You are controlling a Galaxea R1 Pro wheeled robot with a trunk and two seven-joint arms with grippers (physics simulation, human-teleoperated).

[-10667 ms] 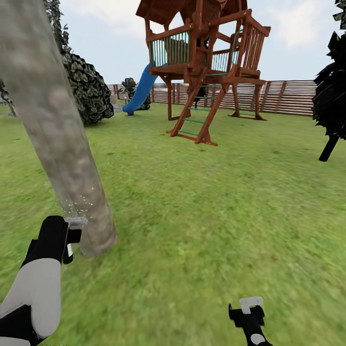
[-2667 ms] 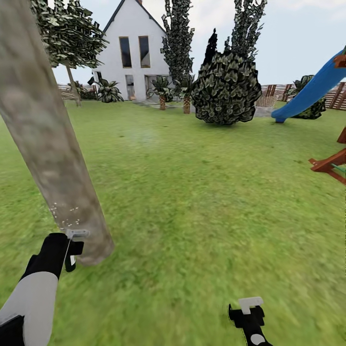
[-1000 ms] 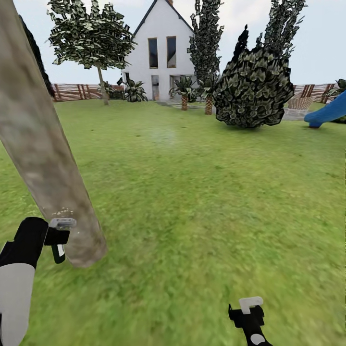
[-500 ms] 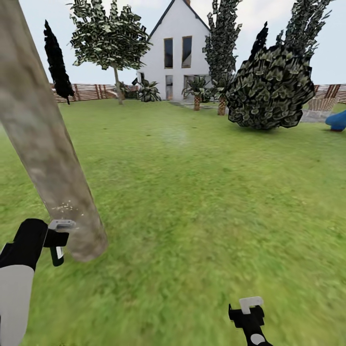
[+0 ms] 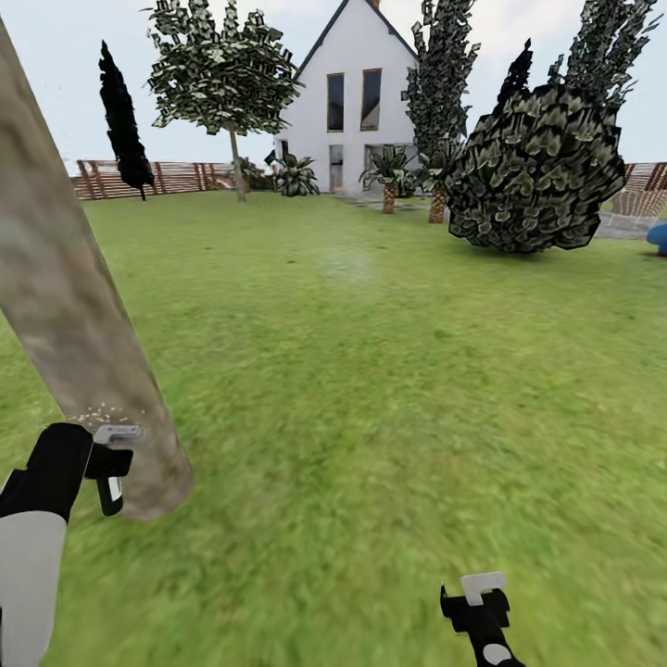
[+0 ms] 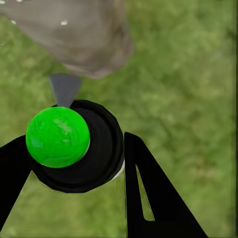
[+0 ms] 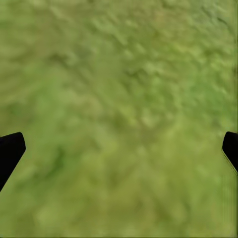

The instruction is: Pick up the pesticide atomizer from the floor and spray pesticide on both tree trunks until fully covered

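A thick, leaning tree trunk (image 5: 79, 315) of mottled beige-grey bark fills the left of the head view, and its base also shows in the left wrist view (image 6: 74, 34). A few white pesticide specks (image 5: 106, 412) dot the bark low down. My left gripper (image 5: 109, 463) is shut on the pesticide atomizer (image 6: 94, 148), a black bottle with a green ball top (image 6: 57, 136). Its grey nozzle (image 5: 118, 433) points at the trunk from close by. My right gripper (image 5: 477, 602) hangs open over bare grass, fingertips (image 7: 10, 153) wide apart.
Lawn (image 5: 398, 371) stretches ahead to a white house (image 5: 357, 102). A big round shrub (image 5: 533, 171) stands at the right, and dark cypress-like trees (image 5: 120, 120) and small palms (image 5: 389, 176) line the back. A far leafy tree with a slim pale trunk (image 5: 238, 167) stands by the slat fence (image 5: 157, 176).
The whole view has swung to the left, so the house and shrub sit further right in the picture. My left gripper still holds the atomizer at the trunk's base; the right gripper is unchanged.
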